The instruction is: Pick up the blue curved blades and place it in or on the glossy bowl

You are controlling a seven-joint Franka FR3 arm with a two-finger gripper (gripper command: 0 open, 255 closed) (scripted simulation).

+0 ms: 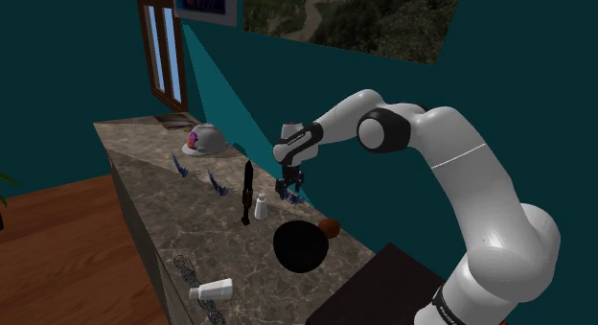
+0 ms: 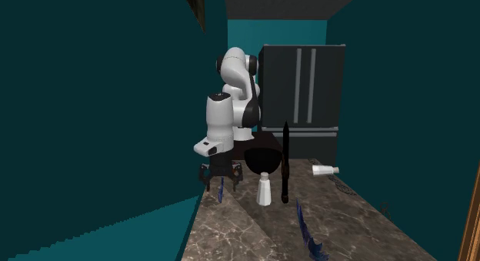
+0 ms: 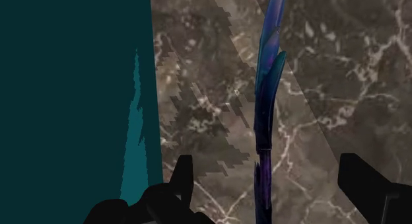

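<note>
A blue-violet curved blade [image 3: 267,104] lies on the marble counter by the teal wall, running between my fingers without touching either one. My black gripper [image 3: 271,183] is open and hovers just over it. From the shoulder view the gripper [image 1: 290,185] stands above that blade [image 1: 296,196], and the glossy black bowl [image 1: 300,246] sits nearer the stand. In the second exterior view the gripper [image 2: 219,175] hangs over the blade [image 2: 221,192], with the bowl [image 2: 261,155] behind it.
Two more blue blades [image 1: 217,182] [image 1: 179,165] lie farther along the counter. A tall black upright piece [image 1: 247,191] and a white shaker [image 1: 260,209] stand beside the gripper. A brown ball [image 1: 330,227], a white bottle [image 1: 213,290] and a white helmet shape [image 1: 203,139] are also there.
</note>
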